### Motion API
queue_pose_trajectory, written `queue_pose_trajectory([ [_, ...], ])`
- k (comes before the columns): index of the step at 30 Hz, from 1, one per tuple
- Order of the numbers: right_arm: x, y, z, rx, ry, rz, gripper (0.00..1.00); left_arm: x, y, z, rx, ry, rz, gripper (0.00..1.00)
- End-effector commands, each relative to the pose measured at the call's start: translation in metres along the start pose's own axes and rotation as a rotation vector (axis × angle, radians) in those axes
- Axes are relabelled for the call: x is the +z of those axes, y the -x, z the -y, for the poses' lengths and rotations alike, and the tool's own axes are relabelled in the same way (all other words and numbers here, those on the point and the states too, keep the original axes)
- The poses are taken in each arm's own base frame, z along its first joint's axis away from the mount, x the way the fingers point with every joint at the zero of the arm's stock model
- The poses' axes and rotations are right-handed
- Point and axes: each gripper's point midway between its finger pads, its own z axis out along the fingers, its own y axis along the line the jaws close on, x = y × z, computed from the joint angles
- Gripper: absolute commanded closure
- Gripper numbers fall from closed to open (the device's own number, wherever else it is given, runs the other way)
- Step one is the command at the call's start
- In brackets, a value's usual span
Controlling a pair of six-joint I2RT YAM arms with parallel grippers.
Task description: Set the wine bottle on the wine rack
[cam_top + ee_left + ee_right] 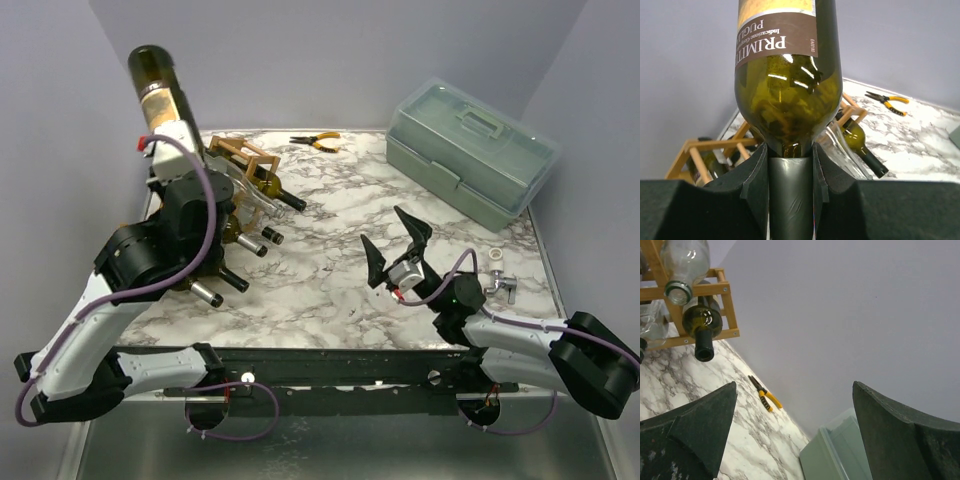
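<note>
My left gripper (790,167) is clamped on the neck of the wine bottle (790,85), which is raised in the air over the wine rack (245,160), base uppermost. It is rigid glass, smooth and breakable. It looks empty, so I judge it fairly light. Held by the neck, the body will lever, so I'd move slowly. My right gripper (397,243) hangs wide open, holding nothing, right of the rack.

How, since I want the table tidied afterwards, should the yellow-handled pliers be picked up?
Probably straight down from above, since the pliers lie flat on the table. Close the open right end effector across the two yellow handles, near the pivot, where they run close together.
</note>
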Motion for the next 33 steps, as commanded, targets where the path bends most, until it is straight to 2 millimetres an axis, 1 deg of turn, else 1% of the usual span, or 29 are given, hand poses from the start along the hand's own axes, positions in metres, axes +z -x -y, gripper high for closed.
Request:
queue_pose_trajectory([
  [1,0.009,0.005,0.029,0.087,-0.134,-0.014,0.0,-0.007,-0.023,-0.041,-0.153,0.147,-0.007,1.0],
  [5,0.01,0.006,0.027,0.099,-0.126,-0.008,0.0,-0.007,-0.05,-0.043,-0.222,0.159,-0.043,1.0],
  [9,0.012,0.003,0.023,0.108,-0.118,-0.015,0.0,-0.008,-0.074,-0.048,-0.353,0.191,-0.054,1.0],
  [13,0.013,0.004,0.021,0.126,-0.109,-0.01,0.0,-0.007,-0.094,-0.055,-0.406,0.221,-0.056,1.0],
  [16,0.015,0.004,0.021,0.155,-0.111,-0.015,0.0,-0.007,-0.111,-0.066,-0.43,0.26,-0.045,1.0],
  [18,0.016,0.005,0.022,0.174,-0.109,-0.018,0.0,-0.007,-0.119,-0.07,-0.444,0.271,-0.041,1.0],
  [21,0.02,0.005,0.028,0.254,-0.131,-0.044,0.0,-0.007,-0.134,-0.074,-0.479,0.288,-0.05,1.0],
  [25,0.023,0.005,0.033,0.306,-0.143,-0.073,0.0,-0.002,-0.151,-0.071,-0.489,0.291,-0.033,1.0],
  [33,0.02,0.007,0.03,0.306,-0.136,-0.055,0.0,0.013,-0.179,-0.062,-0.507,0.319,-0.045,1.0],
])
